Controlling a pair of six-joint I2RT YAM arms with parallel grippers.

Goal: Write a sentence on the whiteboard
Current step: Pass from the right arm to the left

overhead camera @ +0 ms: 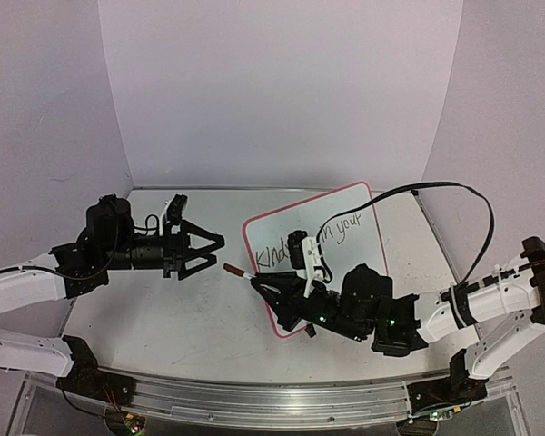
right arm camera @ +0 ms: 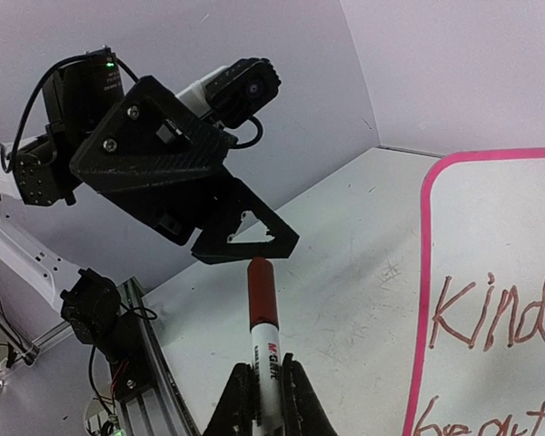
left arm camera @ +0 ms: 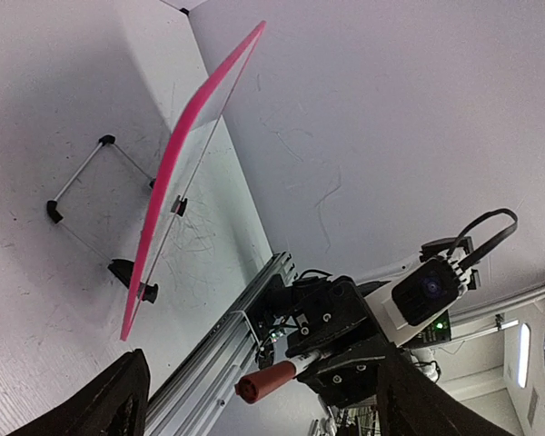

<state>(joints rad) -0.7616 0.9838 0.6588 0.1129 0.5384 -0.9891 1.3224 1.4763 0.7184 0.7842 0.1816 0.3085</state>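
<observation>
Closest to the lens in the right wrist view, the right gripper (right arm camera: 265, 374) has its jaws pinched tight on the white barrel of the marker (right arm camera: 263, 331). The marker's red end (left arm camera: 259, 381) points away toward the left gripper (overhead camera: 211, 256). That gripper's jaws stand spread wide with nothing in them. The red end lies roughly on the line between them but, seen from above, just short of the gap.

The step looks like a pass of the marker from right to left, or a grip on its red end. Whether that end is a cap cannot be told. To do it well, the left arm should advance straight along the marker's axis until the red end sits well inside the jaws, then centre and close squarely. The right should hold firm and level until that grip is sure, since a skewed pinch could lever the marker loose.

Beyond both, the whiteboard (overhead camera: 350, 207) stands tilted on its clip feet (left arm camera: 147, 292) on the counter (overhead camera: 163, 309), right of centre, with the right arm crossing its lower part in the top view. The sentence (right arm camera: 495, 313) shows "Kind…" and "in your" above and "heart" below, so the writing looks all but finished.
</observation>
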